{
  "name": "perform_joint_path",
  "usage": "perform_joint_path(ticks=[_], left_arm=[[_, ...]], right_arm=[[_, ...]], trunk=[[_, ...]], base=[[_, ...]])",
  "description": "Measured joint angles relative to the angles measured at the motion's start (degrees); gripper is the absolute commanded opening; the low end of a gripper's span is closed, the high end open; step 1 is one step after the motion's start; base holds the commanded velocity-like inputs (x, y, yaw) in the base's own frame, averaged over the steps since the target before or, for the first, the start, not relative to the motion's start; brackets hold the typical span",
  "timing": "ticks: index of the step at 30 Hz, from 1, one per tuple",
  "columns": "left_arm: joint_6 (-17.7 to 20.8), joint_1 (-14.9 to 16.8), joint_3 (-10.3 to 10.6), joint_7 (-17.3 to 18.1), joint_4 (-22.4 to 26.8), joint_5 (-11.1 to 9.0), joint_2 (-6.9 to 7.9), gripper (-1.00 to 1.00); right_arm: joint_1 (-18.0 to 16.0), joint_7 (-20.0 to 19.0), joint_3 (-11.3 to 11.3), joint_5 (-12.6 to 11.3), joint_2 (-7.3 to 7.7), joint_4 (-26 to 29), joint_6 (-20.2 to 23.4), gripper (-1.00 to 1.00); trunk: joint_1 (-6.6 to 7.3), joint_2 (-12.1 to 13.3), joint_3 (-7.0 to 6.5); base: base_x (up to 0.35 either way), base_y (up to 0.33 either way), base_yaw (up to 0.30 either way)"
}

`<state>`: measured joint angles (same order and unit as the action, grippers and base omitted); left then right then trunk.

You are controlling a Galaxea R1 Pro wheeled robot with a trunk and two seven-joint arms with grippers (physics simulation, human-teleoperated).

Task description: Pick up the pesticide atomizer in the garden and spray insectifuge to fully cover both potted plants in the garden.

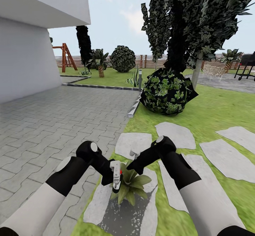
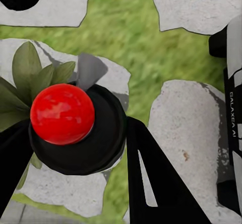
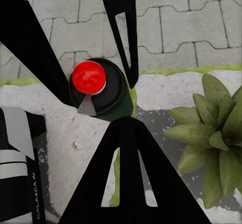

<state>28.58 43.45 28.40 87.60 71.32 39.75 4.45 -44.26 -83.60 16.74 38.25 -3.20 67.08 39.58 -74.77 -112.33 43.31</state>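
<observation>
While both my arms reach down over the pale stone slabs (image 1: 134, 142) in the green lawn (image 1: 212, 112), my left gripper (image 1: 114, 178) is clenched on the small dark green pesticide atomizer with the white-grey trigger head and red top button (image 1: 116, 176). Left wrist view: red button and black round cap (image 2: 75, 126) sit between my black fingers (image 2: 156, 178), pressed in on both sides. Bottle upright, held just above the near edge of the rosette of pointed green leaves (image 1: 130, 186), i.e. the potted plant; its pot is hidden by the leaves. Plant sits on a grey, darker-looking patch of slab (image 1: 122, 214) near the paved side of the lawn. My right gripper (image 1: 134, 160) is just beside the atomizer, on the lawn side. Right wrist view: atomizer's red top (image 3: 88, 77) sits between the spread fingers of my left gripper, right fingers closed together beside it. Same view shows the plant leaves (image 3: 212, 133) beside the bottle and my own base with lettering. Grey brick paving (image 1: 53, 122) runs along the left of the slabs, up to a white building wall (image 1: 24, 59). Round leafy bush (image 1: 166, 91) stands on the grass ahead, dark tree (image 1: 191, 23) behind it, brown slatted fence (image 1: 145, 61) at the far edge of the garden. I can't tell where the second potted plant is.
</observation>
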Motion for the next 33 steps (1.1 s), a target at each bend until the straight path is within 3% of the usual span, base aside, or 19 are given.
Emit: perform_joint_path(ticks=[8,15,22,28,33], left_arm=[[0.0,0.08,0.07,0.03,-0.29,-0.03,0.01,-1.0],[0.01,0.09,0.14,0.09,-3.44,0.03,0.0,-1.0],[0.37,1.04,2.86,0.17,-6.43,0.04,-0.02,-1.0],[0.87,1.86,3.12,0.17,-8.77,0.07,-3.1,-1.0],[0.96,3.7,3.05,0.1,-10.98,0.07,-3.65,-1.0]], right_arm=[[0.0,-0.08,0.22,0.0,-0.01,0.0,0.0,-1.0],[0.0,-0.13,0.25,0.0,-0.02,0.0,0.0,-1.0],[0.0,-0.17,0.33,0.0,-0.02,0.0,-0.01,-1.0],[0.0,-0.18,1.0,0.0,-0.09,0.05,-0.03,-1.0],[0.0,-0.18,2.19,0.0,-0.03,0.07,-0.01,-1.0]], trunk=[[0.0,0.0,0.0],[0.0,0.0,0.0],[0.0,0.0,0.0],[0.0,0.0,0.0],[0.0,0.0,0.0]], base=[[0.0,0.0,0.0],[0.0,0.0,0.0],[0.0,0.0,0.0],[0.0,0.0,0.0],[0.0,0.0,0.0]])
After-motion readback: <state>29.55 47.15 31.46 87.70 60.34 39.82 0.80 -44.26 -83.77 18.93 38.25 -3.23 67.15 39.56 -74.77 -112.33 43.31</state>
